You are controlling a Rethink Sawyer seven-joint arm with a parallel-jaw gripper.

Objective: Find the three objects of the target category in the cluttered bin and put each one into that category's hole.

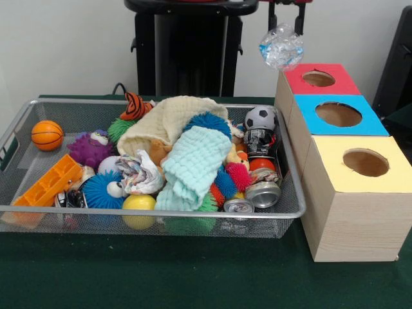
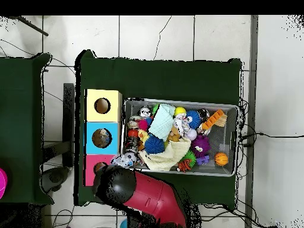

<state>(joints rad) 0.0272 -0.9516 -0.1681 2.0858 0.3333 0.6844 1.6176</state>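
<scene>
My gripper [image 1: 286,27] hangs at the top of the front view, shut on a crumpled clear plastic bottle [image 1: 281,46] with blue-white marks. The bottle hangs in the air above the far left corner of the red-topped box, beyond the bin's right end. In the overhead view it shows [image 2: 124,159] beside my arm's black head [image 2: 117,183], which hides the gripper. The hole [image 1: 338,114] in the blue-topped box lies nearer the camera and to the right, and it also shows in the overhead view [image 2: 101,138]. The wire mesh bin [image 1: 154,212] is full of clutter. I see no other clear plastic item in it.
A red-topped box [image 1: 318,78] and a yellow-topped box [image 1: 365,162] flank the blue one. The bin holds silver cans [image 1: 262,193], a black can [image 1: 261,141], cloths [image 1: 193,164], spiky balls, a small football [image 1: 261,117], a basketball [image 1: 47,134] and an orange tray [image 1: 48,183].
</scene>
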